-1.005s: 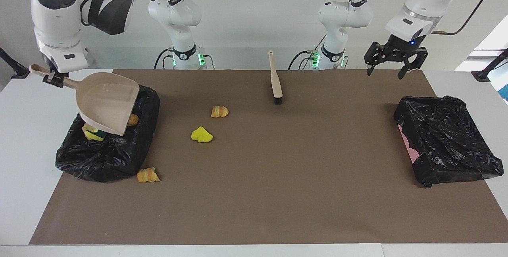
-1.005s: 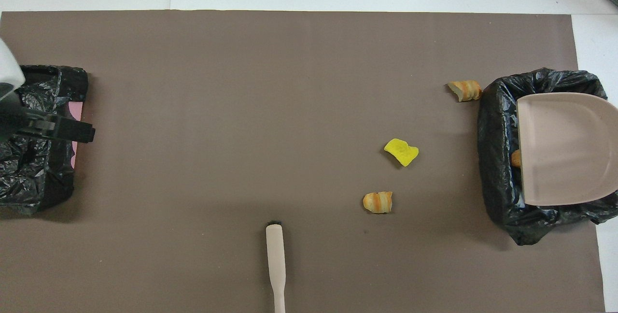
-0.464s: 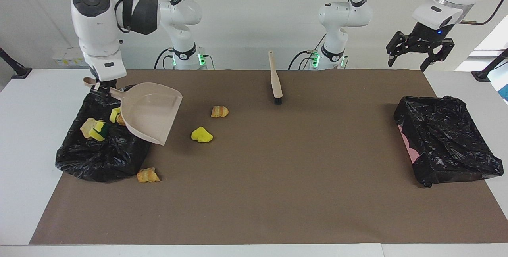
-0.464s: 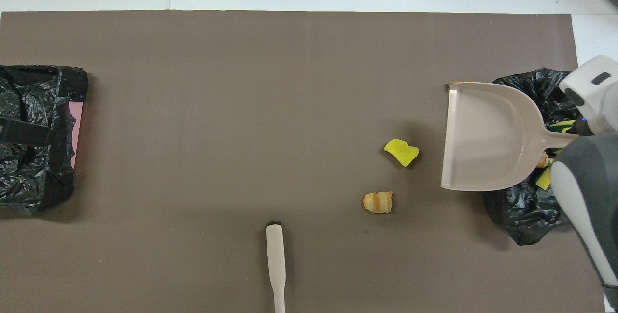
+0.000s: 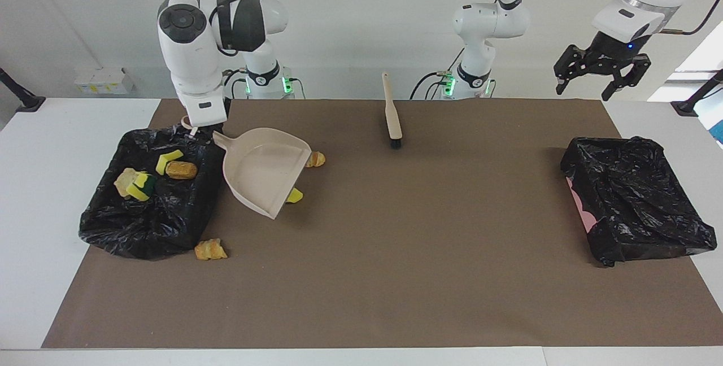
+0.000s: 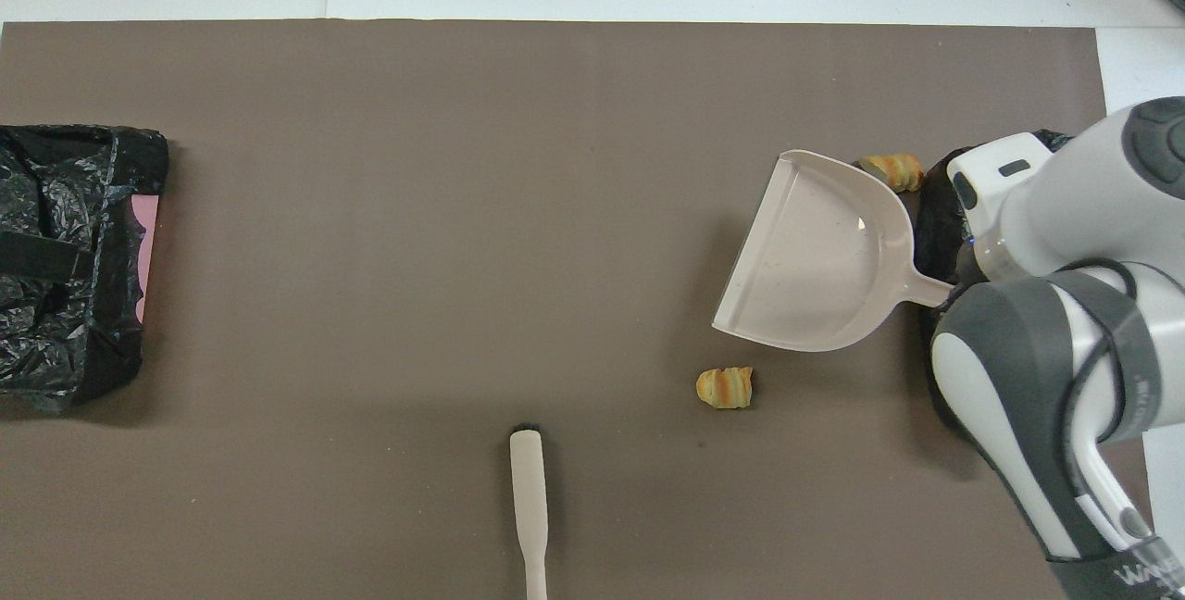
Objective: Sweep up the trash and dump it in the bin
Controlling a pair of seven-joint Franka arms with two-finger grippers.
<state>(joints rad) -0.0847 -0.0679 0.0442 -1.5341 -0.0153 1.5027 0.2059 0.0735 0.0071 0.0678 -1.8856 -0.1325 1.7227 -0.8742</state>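
The right claw [image 5: 195, 129] grips the handle of the beige dustpan [image 5: 262, 171], holding its empty scoop tilted over the brown worktop [image 5: 395, 253] just beside the black-lined bin [image 5: 147, 225] at the right arm's end. Four pieces of trash [image 5: 149, 174] lie in that bin. Three lie loose on the worktop: a yellow sponge piece [image 5: 294, 196] peeking from under the pan's lip, a bread-like chunk [image 5: 317, 158] beside the pan nearer the robots, and another chunk [image 5: 210, 249] touching the bin's edge. The pan is moving high above the loose pieces. The brush [image 5: 392, 112] lies untouched near the robots. The left claw [image 5: 601, 75], spread wide and empty, waits above a second lined bin [image 5: 635, 196].
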